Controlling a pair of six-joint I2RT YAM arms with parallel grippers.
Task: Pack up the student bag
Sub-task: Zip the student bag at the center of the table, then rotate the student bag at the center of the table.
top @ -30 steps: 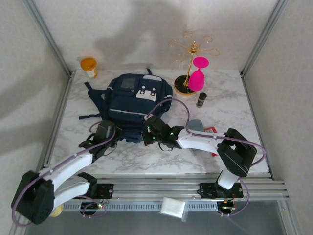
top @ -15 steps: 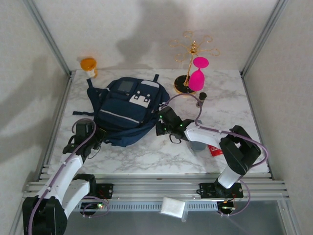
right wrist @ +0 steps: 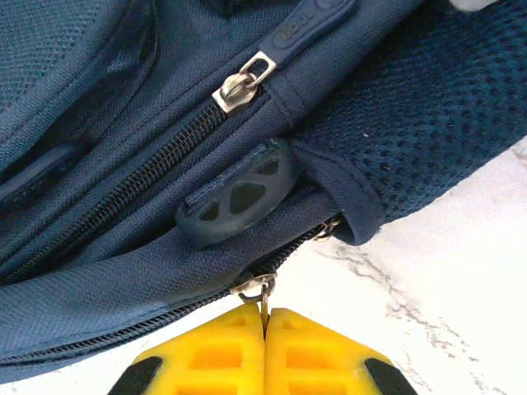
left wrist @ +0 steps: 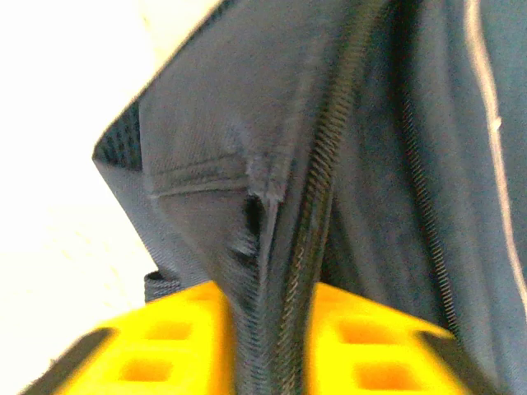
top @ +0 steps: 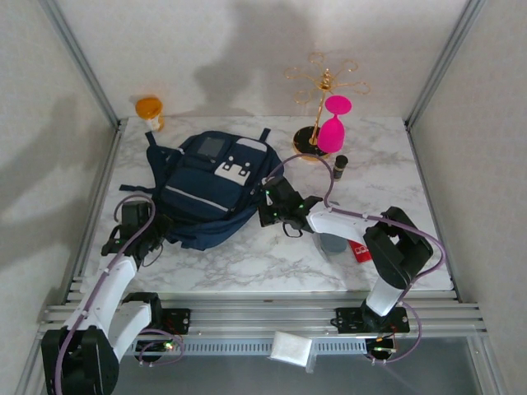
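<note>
Navy blue fabric crossed by a coarse black zip, all of it blurred, is what the left wrist camera gives: a fold of the large navy blue student bag (left wrist: 214, 123) with pale grey patches. The fold stands between the two yellow fingers (left wrist: 165, 346) of the left hand (left wrist: 265, 354). The fingers sit apart on either side of it, and I cannot tell whether they squeeze the fold or have let go. From above, the left hand (top: 152, 237) is at the bag's near-left edge, partly masked by its own purple cable (top: 123, 210). The right hand (top: 263, 212) is at the near-right edge of the student bag (top: 206, 197). In its own camera the right hand (right wrist: 265, 346) is clenched on a small metal zip pull (right wrist: 262, 290) at the lower seam of the student bag (right wrist: 99, 164), yellow fingertips pressed together. A dark rubber tab (right wrist: 239, 193) lies just above the pull. Raised letters on a blue zip tab (right wrist: 309, 25) at the top edge are cut off and too faint to read. Right of the bag, a red packet (top: 360, 249) is half hidden under the right arm, its white print illegible. The bag lies front face up on the white marble desk (top: 247, 263), with its long axis running from near-left to far-right and its top end toward the near side.
</note>
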